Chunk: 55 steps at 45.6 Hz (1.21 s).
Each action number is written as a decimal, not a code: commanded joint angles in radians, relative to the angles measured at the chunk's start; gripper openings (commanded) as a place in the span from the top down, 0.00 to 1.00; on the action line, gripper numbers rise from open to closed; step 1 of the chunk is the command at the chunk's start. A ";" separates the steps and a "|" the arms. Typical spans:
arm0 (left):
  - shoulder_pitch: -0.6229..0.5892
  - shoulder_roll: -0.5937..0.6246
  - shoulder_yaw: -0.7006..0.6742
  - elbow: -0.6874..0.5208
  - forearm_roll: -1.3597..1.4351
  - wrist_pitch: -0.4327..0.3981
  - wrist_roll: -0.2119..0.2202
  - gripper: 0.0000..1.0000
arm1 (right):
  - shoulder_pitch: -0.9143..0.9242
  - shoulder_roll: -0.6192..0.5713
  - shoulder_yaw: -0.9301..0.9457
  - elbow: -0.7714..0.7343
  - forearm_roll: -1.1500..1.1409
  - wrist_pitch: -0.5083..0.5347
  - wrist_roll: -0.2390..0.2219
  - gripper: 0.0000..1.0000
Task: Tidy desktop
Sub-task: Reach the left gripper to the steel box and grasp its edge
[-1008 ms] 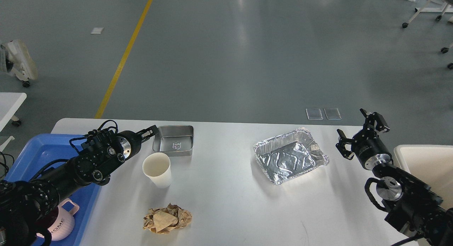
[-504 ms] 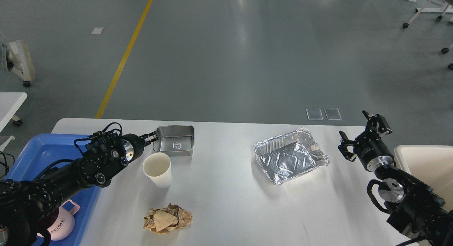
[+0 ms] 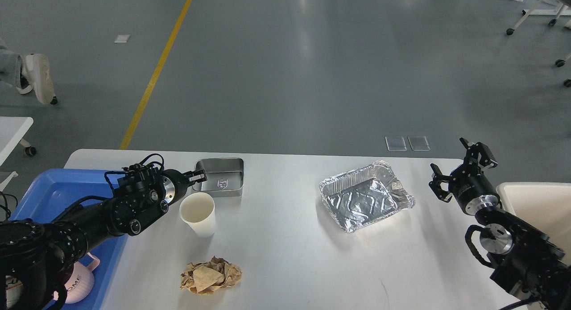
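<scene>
Grey workshop floor with a yellow line lies behind the desktop (image 3: 285, 238), the large white tabletop filling the lower half of the head view. Items on it: a steel tin (image 3: 221, 182) at ten o'clock from its centre, a white paper cup (image 3: 198, 214) upright just nearer, a crumpled brown paper wad (image 3: 209, 275) at seven o'clock, and a foil tray (image 3: 366, 196) at two o'clock. A blue tray (image 3: 53, 192) abuts the table's nine o'clock edge and carries a pink mug (image 3: 76, 281), which suggests it is the collection point. A pale bin (image 3: 537, 207) stands at three o'clock, probably meant for rubbish.

The left gripper (image 3: 197, 176) sits at the tin's left rim, fingers set narrowly either side of the wall. Whether they are clamped on it cannot be told at this size. In my judgement the tin is the item being reached for.

The right gripper (image 3: 461, 171) hangs above the table's right edge, fingers spread wide and holding nothing, apart from the foil tray.

Four items remain to clear.
</scene>
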 commanded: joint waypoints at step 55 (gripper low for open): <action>-0.007 0.012 0.087 0.007 -0.015 -0.078 -0.072 0.97 | -0.003 -0.020 0.000 0.000 -0.001 0.000 0.000 0.00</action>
